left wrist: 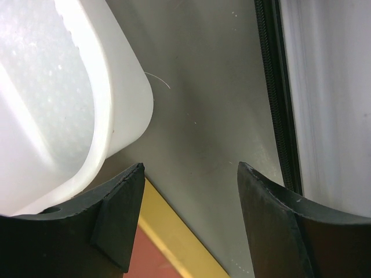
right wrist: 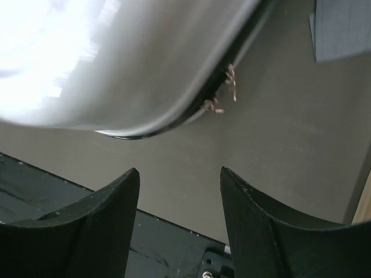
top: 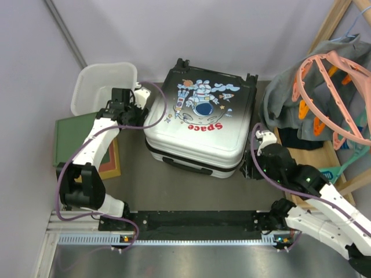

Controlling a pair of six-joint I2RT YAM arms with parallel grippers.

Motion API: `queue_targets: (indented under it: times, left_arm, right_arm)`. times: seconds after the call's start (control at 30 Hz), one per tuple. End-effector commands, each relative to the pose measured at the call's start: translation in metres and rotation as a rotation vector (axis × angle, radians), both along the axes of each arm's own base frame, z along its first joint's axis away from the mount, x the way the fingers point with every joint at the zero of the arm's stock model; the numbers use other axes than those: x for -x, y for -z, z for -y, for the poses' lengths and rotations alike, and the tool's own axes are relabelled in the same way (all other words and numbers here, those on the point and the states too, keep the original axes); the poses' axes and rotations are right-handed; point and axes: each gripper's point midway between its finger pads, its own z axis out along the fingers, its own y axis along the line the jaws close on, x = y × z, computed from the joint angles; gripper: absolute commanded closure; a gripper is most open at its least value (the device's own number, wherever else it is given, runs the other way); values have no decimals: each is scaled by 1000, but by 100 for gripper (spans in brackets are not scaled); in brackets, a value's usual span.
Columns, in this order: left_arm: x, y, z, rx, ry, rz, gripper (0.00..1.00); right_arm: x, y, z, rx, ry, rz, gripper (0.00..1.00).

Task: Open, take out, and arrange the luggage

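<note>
Left pincer (left wrist: 191,169): jaws apart, gripping nothing, between white basket (top: 95,78) and luggage (top: 200,124).
Right pincer (right wrist: 179,171): jaws apart, gripping nothing, by luggage's near right corner.
Luggage: shut, lying flat on worktop (top: 174,194).

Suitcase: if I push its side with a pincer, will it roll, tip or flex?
The suitcase lies flat on the table, so it probably slides rather than rolls or tips. Its glossy hard shell likely stays stiff but slippery.

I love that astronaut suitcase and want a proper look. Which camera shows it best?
The top external view: the whole luggage lies closed, print up. The left wrist view catches only a strip of its side and zip; the right wrist view only a blurred corner with zipper pulls.
</note>
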Motion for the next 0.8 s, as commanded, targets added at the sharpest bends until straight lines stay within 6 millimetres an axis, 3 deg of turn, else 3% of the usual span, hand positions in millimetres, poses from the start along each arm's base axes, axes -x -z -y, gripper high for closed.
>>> queue_targets:
  times: [0.0, 0.1, 0.13, 0.17, 0.3, 0.5, 0.6, 0.67, 0.77]
  left_arm:
    - [15, 5, 22, 57, 77, -27, 30]
    - [18, 7, 22, 54, 86, -38, 30]
    - [18, 6, 23, 57, 89, -37, 30]
    - [20, 8, 24, 62, 94, -46, 30]
    - [31, 16, 31, 89, 136, -88, 30]
    - [39, 22, 35, 115, 142, -108, 30]
    - [38, 19, 35, 123, 133, -104, 30]
    - [38, 16, 35, 127, 127, -99, 30]
    - [37, 14, 35, 125, 125, -100, 29]
  right_arm:
    - [-7, 19, 3, -61, 91, -83, 44]
    - [-19, 28, -9, -177, 100, -110, 53]
    - [-20, 45, -5, -220, 125, -154, 54]
    - [-29, 43, -9, -275, 123, -123, 54]
    - [-35, 63, 7, -244, 159, -76, 58]
    - [-48, 45, 12, -214, 99, 106, 58]
    - [-51, 49, 10, -207, 76, 138, 63]
    - [-54, 55, 13, -214, 108, 140, 61]
    - [-57, 47, 6, -212, 46, 181, 57]
